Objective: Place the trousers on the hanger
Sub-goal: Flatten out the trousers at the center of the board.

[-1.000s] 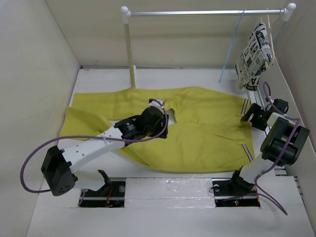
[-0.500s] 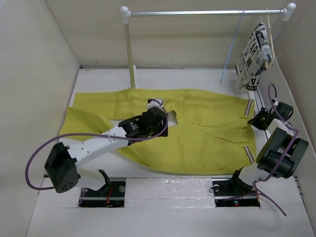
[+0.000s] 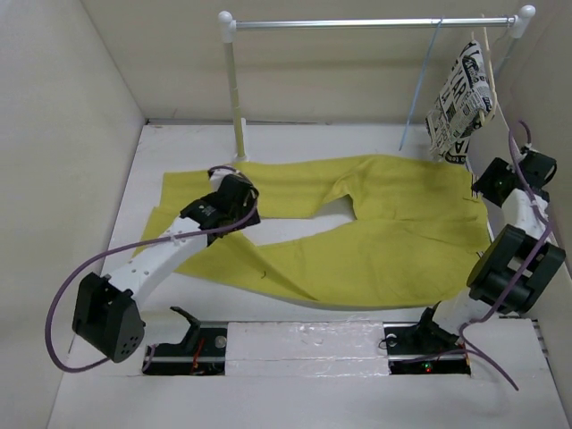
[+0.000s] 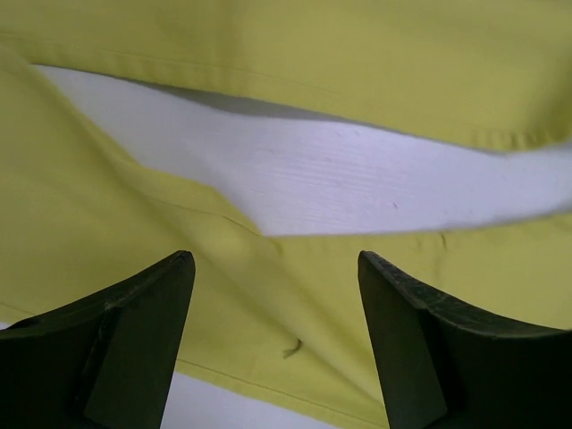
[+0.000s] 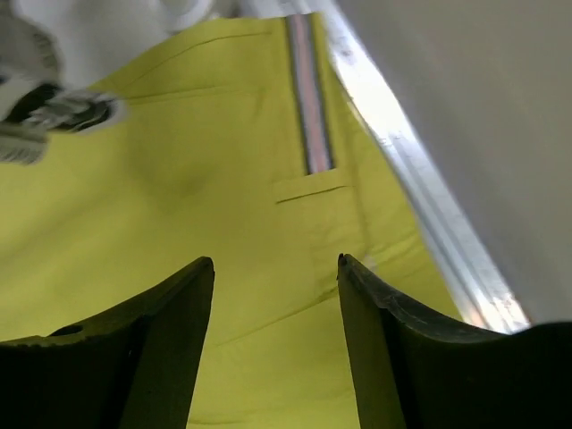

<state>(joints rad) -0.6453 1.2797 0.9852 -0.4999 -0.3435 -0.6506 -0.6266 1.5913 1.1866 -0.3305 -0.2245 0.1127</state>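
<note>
The yellow trousers [image 3: 393, 241] lie flat on the white table, legs to the left and waist to the right. My left gripper [image 3: 234, 195] is open and empty, low over the near leg [image 4: 134, 206], by the strip of bare table between the two legs; its jaws [image 4: 273, 259] stand wide apart. My right gripper [image 3: 490, 183] is open and empty above the waist [image 5: 179, 179], by the right wall, with a striped trim band [image 5: 308, 98] ahead of its jaws [image 5: 275, 261]. The thin light-blue hanger [image 3: 420, 85] hangs from the rail at the back right.
A metal rail [image 3: 375, 22] on a white post [image 3: 235, 89] spans the back. A newspaper-print cloth [image 3: 460, 98] on a wooden hanger hangs at its right end. Walls close in left and right. A metal strip [image 5: 438, 241] runs along the right wall.
The trousers have been drawn to the right and spread flatter. My left gripper moved left from the crotch to the leg. My right gripper moved back and right, off the waist.
</note>
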